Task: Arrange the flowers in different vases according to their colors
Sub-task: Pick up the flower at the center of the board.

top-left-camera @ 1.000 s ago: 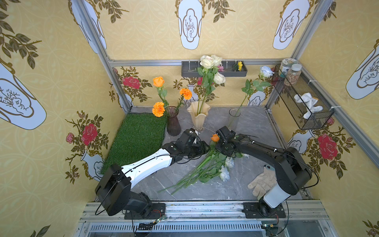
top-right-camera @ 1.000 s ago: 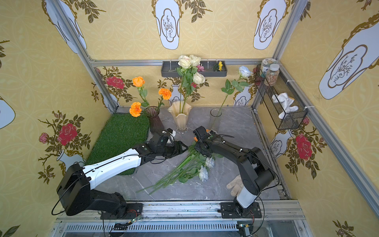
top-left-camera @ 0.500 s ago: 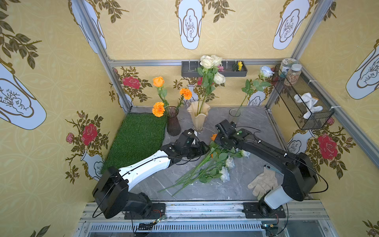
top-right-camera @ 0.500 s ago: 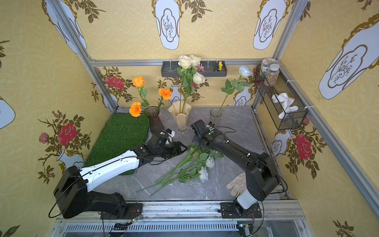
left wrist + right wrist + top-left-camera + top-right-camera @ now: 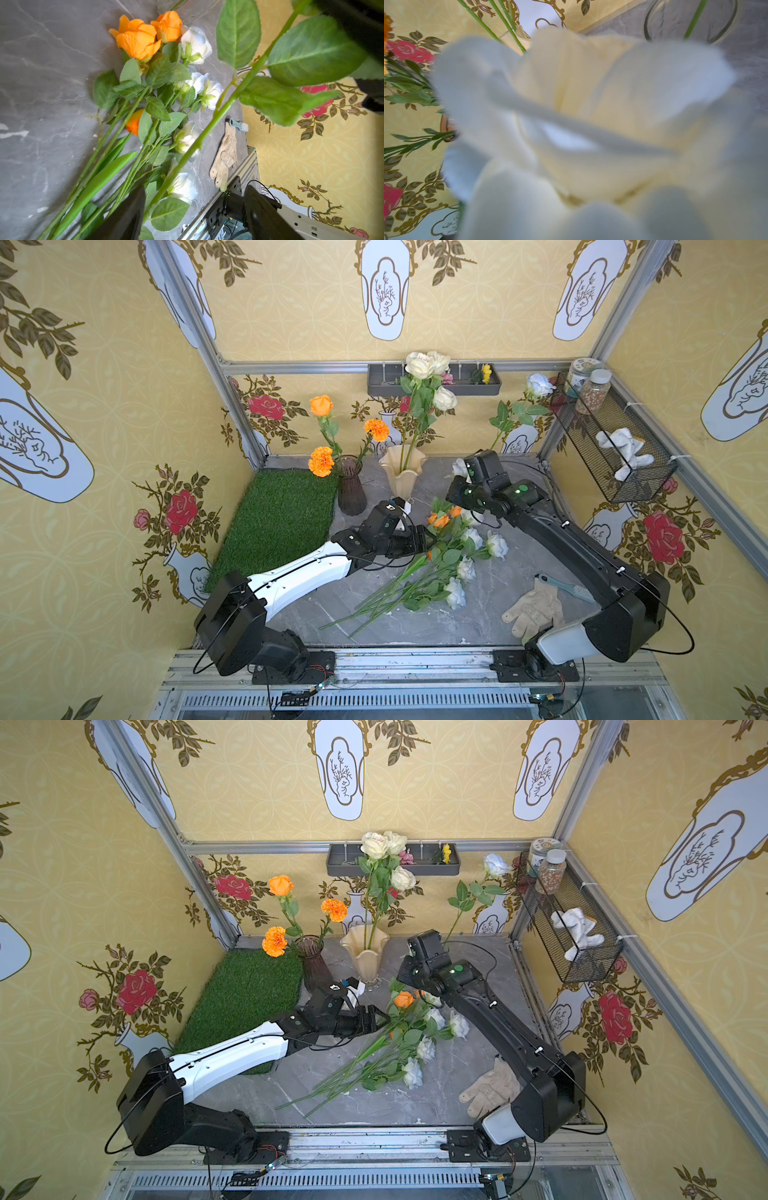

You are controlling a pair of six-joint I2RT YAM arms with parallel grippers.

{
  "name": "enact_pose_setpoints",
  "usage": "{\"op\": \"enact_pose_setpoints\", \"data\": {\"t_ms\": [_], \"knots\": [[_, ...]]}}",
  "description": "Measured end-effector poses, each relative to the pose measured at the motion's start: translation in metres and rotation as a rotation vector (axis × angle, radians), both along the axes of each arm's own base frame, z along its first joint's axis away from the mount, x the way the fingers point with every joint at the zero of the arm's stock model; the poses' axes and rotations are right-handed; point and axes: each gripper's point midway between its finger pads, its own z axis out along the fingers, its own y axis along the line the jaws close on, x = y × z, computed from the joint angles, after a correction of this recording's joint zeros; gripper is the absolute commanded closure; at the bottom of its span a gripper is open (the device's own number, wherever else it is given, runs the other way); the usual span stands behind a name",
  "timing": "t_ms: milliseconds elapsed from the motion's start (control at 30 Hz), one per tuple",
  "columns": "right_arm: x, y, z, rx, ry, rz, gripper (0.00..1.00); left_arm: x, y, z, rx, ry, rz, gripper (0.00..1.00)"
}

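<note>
**A:** What's the trick here? The left gripper [image 5: 428,538] sits empty, jaws apart, beside the pile [image 5: 453,556] lying on the table [image 5: 415,626]. 1 stem [image 5: 218,112] runs between its fingers [image 5: 126,218] and looks untouched.

**B:** That stem belongs to the white rose [image 5: 459,467]. The right gripper [image 5: 458,483] is clamped on it, right under the bloom [image 5: 581,114] I reckon. I'd close those fingers on it first so the right gripper can let go. Then tip it stem-down into the clear vase [image 5: 720,31], which has 1 stem in it.
</note>
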Motion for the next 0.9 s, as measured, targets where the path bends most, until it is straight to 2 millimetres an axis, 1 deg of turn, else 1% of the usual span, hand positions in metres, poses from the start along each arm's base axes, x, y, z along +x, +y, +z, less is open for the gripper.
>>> {"op": "enact_pose_setpoints", "data": {"t_ms": [100,200,300,400,433,500,567,600,633,667,700,767,833,900], "knots": [[-0.003,0.009,0.007,0.016,-0.009,0.081,1.00,0.006,-0.011,0.007,-0.018,-0.038,-0.035,0.42],[-0.011,0.017,0.007,0.037,-0.001,0.148,1.00,0.011,-0.016,0.006,-0.013,-0.057,-0.048,0.48],[-0.015,0.014,0.007,0.053,0.003,0.165,1.00,0.010,-0.015,0.006,-0.009,-0.062,-0.051,0.54],[-0.017,0.010,0.011,0.074,0.002,0.170,1.00,0.009,-0.014,0.007,-0.010,-0.073,-0.052,0.64],[-0.017,0.009,0.012,0.079,0.001,0.171,1.00,0.008,-0.014,0.007,-0.008,-0.077,-0.054,0.68],[-0.017,0.006,0.012,0.086,0.001,0.166,1.00,0.004,-0.016,0.008,-0.007,-0.086,-0.065,0.79],[-0.017,0.005,0.012,0.094,0.005,0.169,0.97,0.002,-0.017,0.010,-0.007,-0.095,-0.068,0.88],[-0.018,0.005,0.010,0.095,0.007,0.171,0.93,0.001,-0.017,0.011,-0.008,-0.102,-0.077,0.93],[-0.019,0.005,0.009,0.096,0.009,0.173,0.86,0.000,-0.017,0.012,-0.011,-0.110,-0.082,0.97],[-0.019,0.005,0.008,0.097,0.007,0.173,0.73,-0.001,-0.017,0.014,-0.014,-0.113,-0.085,1.00],[-0.019,0.006,0.007,0.103,0.005,0.173,0.63,-0.002,-0.017,0.016,-0.018,-0.120,-0.082,1.00],[-0.023,0.005,0.005,0.106,0.008,0.177,0.52,0.001,-0.013,0.016,-0.012,-0.128,-0.060,1.00],[-0.027,0.004,0.007,0.111,0.003,0.181,0.31,0.002,-0.010,0.013,-0.003,-0.129,-0.042,1.00],[-0.030,0.003,0.009,0.119,-0.007,0.178,0.17,0.000,-0.009,0.014,-0.003,-0.133,-0.045,1.00]]}}
